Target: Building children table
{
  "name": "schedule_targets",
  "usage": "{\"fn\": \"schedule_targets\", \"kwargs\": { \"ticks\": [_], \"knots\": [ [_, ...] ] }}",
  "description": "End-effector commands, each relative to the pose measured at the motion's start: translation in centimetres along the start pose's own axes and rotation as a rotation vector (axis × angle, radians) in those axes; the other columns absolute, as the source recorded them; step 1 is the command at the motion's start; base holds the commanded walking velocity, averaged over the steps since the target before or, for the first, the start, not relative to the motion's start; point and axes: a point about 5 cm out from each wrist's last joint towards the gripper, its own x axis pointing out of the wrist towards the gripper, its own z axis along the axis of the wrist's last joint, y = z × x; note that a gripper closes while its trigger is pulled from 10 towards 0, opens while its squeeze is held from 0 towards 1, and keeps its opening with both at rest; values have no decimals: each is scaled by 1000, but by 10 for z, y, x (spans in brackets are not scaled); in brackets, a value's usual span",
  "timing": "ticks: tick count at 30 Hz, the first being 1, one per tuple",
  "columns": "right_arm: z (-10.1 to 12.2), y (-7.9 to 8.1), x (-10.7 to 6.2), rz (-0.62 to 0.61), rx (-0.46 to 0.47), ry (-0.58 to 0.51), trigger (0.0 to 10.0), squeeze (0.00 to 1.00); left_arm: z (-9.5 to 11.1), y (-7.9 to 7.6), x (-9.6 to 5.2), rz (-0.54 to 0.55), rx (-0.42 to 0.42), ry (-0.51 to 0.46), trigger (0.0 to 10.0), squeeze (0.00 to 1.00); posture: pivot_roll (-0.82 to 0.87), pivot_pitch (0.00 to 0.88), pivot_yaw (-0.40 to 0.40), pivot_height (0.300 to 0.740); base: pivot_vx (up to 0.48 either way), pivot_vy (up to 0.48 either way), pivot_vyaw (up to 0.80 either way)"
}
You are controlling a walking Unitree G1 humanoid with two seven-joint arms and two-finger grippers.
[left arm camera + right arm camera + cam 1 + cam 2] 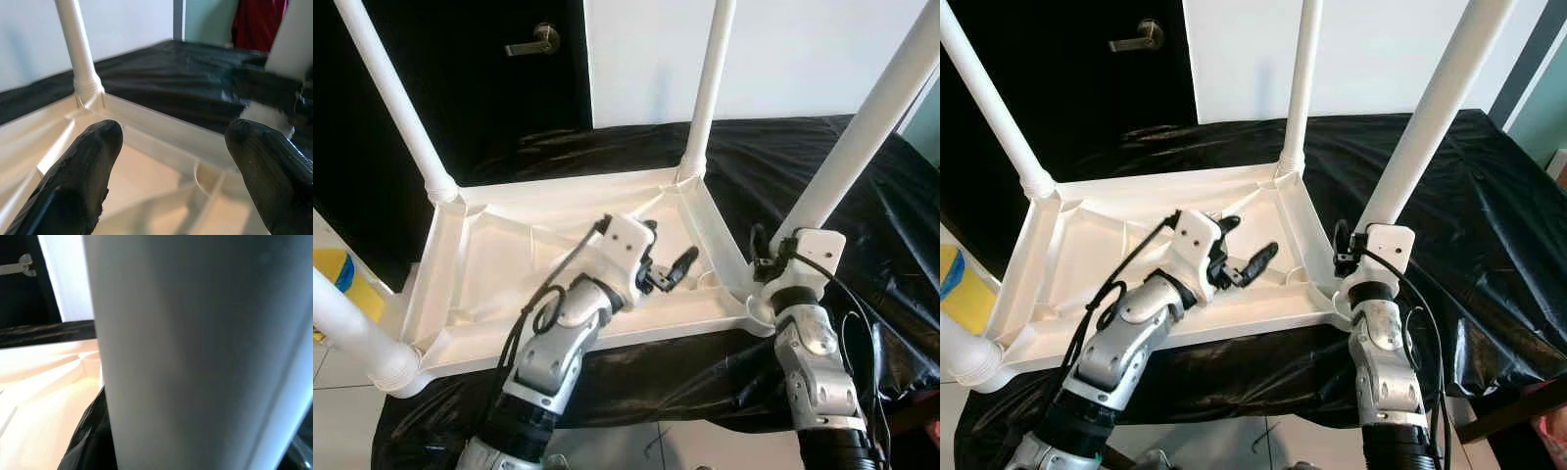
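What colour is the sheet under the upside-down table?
Black sheet, clearest in the left eye view.

Upturned table (558, 284) on sheet (862, 225), door (460, 69) behind

White plastic children's table (558, 257) upside down on black sheet (862, 211), four legs (710, 93) upright.
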Motion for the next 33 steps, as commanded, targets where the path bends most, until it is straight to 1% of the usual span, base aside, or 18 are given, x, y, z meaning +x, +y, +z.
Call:
{"fn": "schedule_targets", "kwargs": {
  "ticks": [1,3,4,7,8,11,12,13,14,16,17,19,22,25,28,33],
  "knots": [
    [0,0,-3,16,13,-16,10000,0,1,-6,-1,-64,26,2,10000,0,-8,0,-6,740,0,0,0],
    [0,0,-6,27,21,-24,10000,0,-1,-11,-2,-86,24,11,10000,0,-8,0,-3,740,0,0,0],
    [0,0,-8,27,22,-25,10000,0,-2,-13,-3,-114,-3,18,10000,0,-8,0,-4,740,0,0,0],
    [-1,0,-10,27,21,-21,10000,0,-3,-14,-4,-135,-24,23,10000,0,-8,3,-4,740,0,0,0],
    [-4,-2,-15,24,21,-10,10000,0,-3,-18,-7,-178,-39,28,10000,0,-9,9,-4,740,0,0,0],
    [-5,-3,-18,23,20,-4,10000,0,-4,-19,-9,-192,-38,30,10000,0,-9,12,-3,740,0,0,0],
    [-7,-4,-21,21,20,3,10000,0,-5,-23,-12,-231,-24,36,10000,0,-13,16,-1,740,0,0,0],
    [-7,-4,-21,21,20,3,10000,0,-5,-23,-12,-231,-24,36,10000,0,-13,16,-1,740,0,0,0],
    [-8,-4,-22,20,20,5,10000,0,-6,-24,-13,-252,-14,40,10000,0,-13,16,-1,740,0,0,0],
    [-10,-5,-24,20,18,11,10000,0,-9,-28,-17,-296,-19,57,10000,0,-15,17,2,740,0,0,0],
    [-10,-5,-24,20,18,11,10000,0,-9,-28,-17,-296,-19,57,10000,0,-15,17,2,740,0,0,0],
    [-12,-6,-26,23,19,11,10000,0,-13,-31,-21,-338,-9,84,10000,0,-17,20,4,740,0,0,0],
    [-13,-6,-27,24,19,13,10000,0,-14,-31,-23,-354,0,96,10000,0,-17,21,4,740,0,0,0],
    [-16,-6,-29,38,17,14,10000,0,-18,-33,-28,-388,26,131,10000,0,-17,21,5,740,0,0,0],
    [-20,-6,-31,49,21,24,10000,0,-20,-34,-29,-397,34,147,10000,0,-18,21,6,740,0,0,0],
    [-26,-6,-33,56,23,49,10000,0,-20,-33,-28,-393,34,148,10000,0,-20,22,7,740,0,0,0]
  ]
}}
